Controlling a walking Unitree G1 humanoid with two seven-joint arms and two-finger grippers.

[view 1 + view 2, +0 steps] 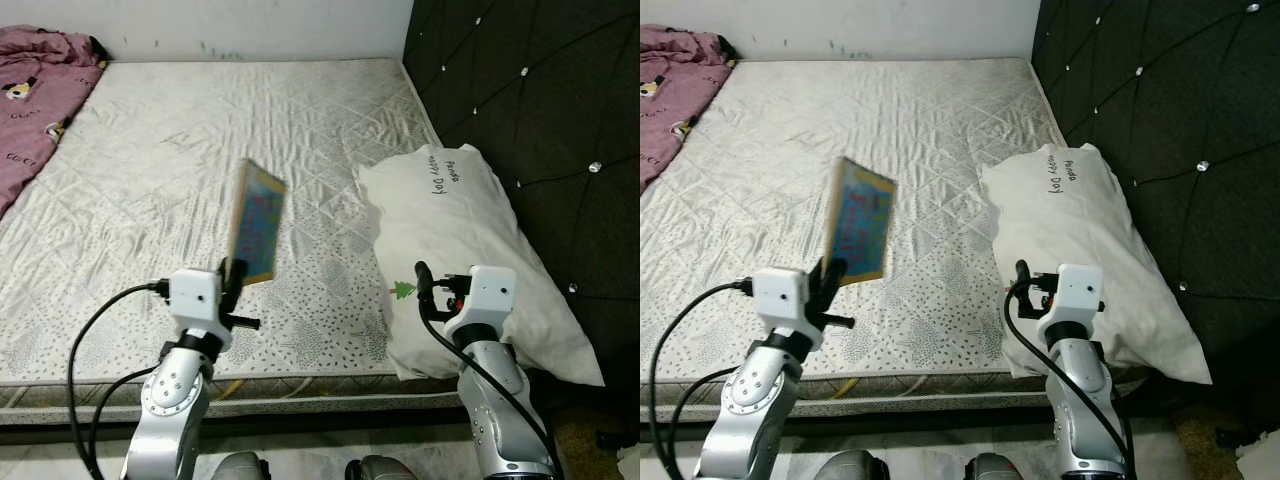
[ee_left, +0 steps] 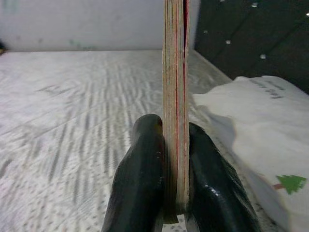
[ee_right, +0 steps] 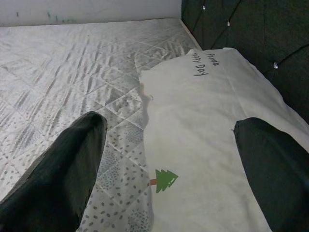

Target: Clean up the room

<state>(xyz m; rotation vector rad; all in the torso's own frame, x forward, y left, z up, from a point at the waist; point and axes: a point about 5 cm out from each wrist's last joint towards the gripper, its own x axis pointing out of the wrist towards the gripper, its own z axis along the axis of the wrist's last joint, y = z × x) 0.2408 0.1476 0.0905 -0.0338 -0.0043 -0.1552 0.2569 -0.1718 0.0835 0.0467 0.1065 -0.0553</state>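
A thin colourful book [image 1: 256, 224] is held upright above the bare quilted mattress [image 1: 180, 160] of the bed, pinched at its lower edge between the fingers [image 2: 140, 183] of the left end effector [image 2: 176, 188]. The right end effector [image 3: 169, 169] is held with its fingers spread wide over the near end of a white pillow [image 1: 470, 250], which is laid beside the dark padded headboard [image 1: 540, 100]. A pink blanket [image 1: 35, 90] is bunched at the far left corner of the bed.
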